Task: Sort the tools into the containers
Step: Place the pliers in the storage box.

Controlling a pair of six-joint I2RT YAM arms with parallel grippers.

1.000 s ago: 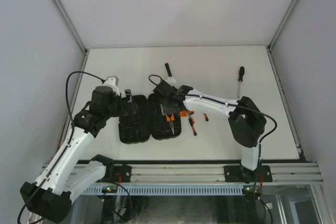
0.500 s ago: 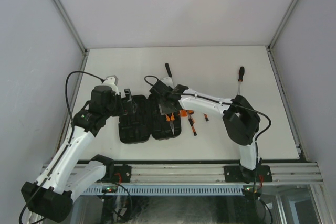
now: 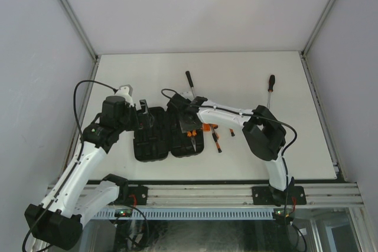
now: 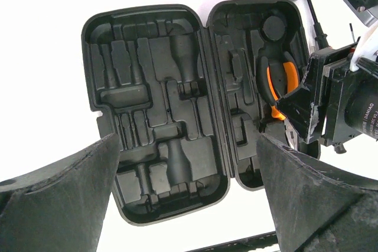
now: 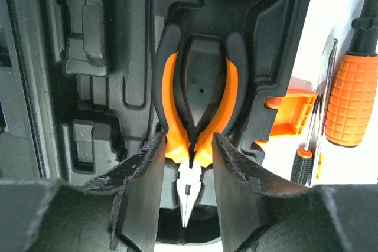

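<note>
Near the counter's front edge, the pliers [image 5: 168,104] lay in the tool case's [image 4: 153,104] right half. The right gripper [image 5: 187,140] sat around them; pinching or not, hard to tell. The left gripper [image 4: 188,140] hung wide open and empty. Putting the pliers away looked like the step. Next, the screwdriver [image 5: 349,98] beside the case would likely need fetching.

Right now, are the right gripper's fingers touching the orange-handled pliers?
Cannot tell. In the right wrist view the fingers straddle the pliers and overlap their edges, hiding any contact or gap.
</note>
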